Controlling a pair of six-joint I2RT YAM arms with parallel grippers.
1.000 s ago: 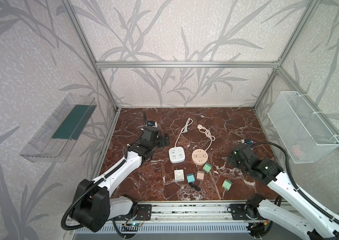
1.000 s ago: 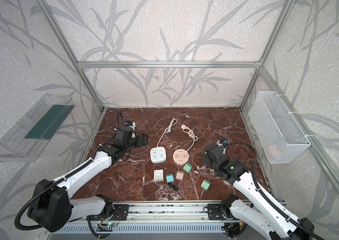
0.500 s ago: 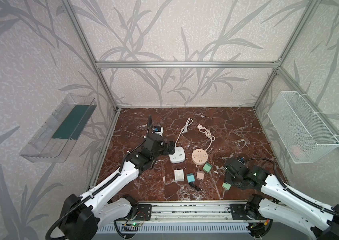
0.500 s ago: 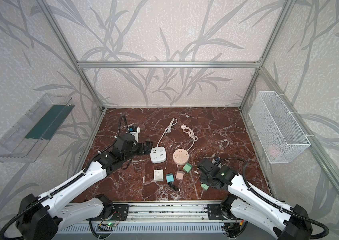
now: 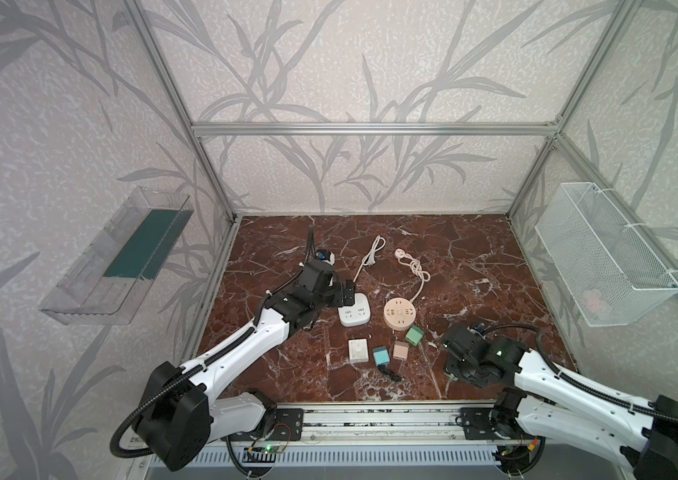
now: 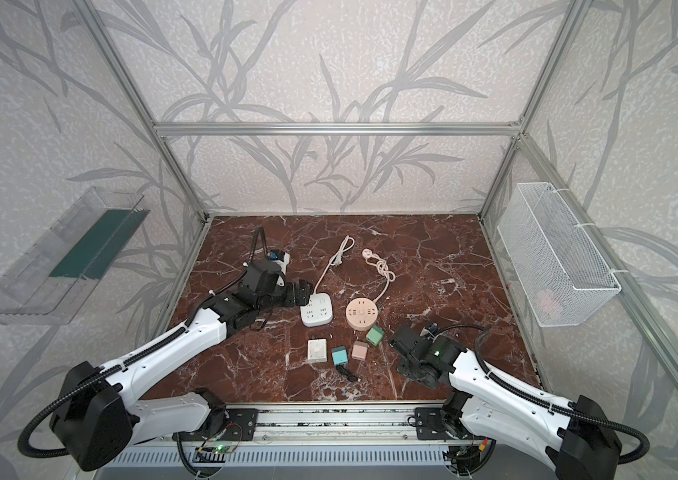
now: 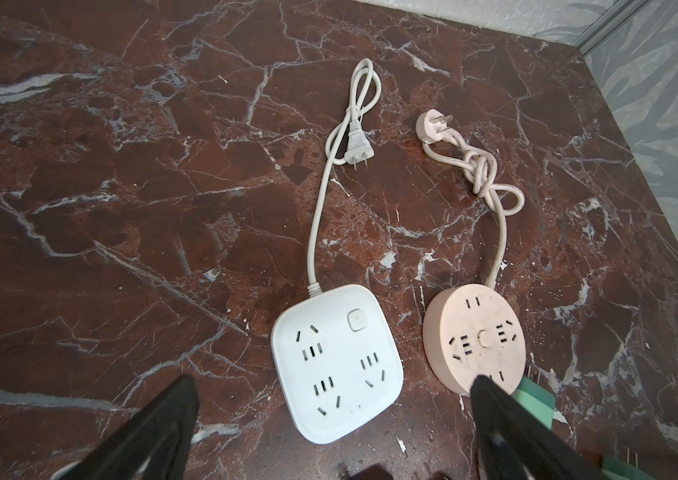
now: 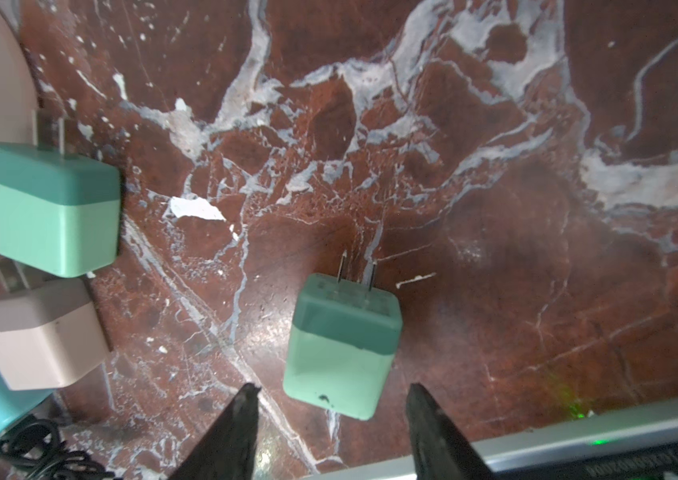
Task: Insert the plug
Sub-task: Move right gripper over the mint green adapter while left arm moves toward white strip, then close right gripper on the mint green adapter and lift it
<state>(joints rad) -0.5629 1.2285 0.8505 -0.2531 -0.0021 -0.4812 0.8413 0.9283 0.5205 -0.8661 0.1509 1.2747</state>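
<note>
A mint-green plug (image 8: 341, 345) lies flat on the marble floor in the right wrist view, its two prongs pointing away from the gripper. My right gripper (image 8: 331, 390) is open, one finger on each side of the plug's rear end with a gap on both sides. In both top views the right gripper (image 5: 453, 363) (image 6: 406, 361) hangs low near the front right and hides that plug. My left gripper (image 7: 333, 382) (image 5: 345, 291) is wide open and empty at the near edge of the white square power strip (image 7: 337, 361) (image 5: 354, 309). A round pink power strip (image 7: 474, 336) (image 5: 400, 313) lies beside it.
Between the arms lie another green plug (image 5: 414, 335) (image 8: 50, 208), a pink one (image 5: 401, 350), a teal one (image 5: 381, 355) with a black cable and a white square block (image 5: 358, 350). Both strips' cords trail toward the back. A wire basket (image 5: 603, 253) hangs on the right wall.
The right arm dropped forward onto the front-right green plug and its jaws narrowed. The left arm swung right up to the white power strip, still wide open.
</note>
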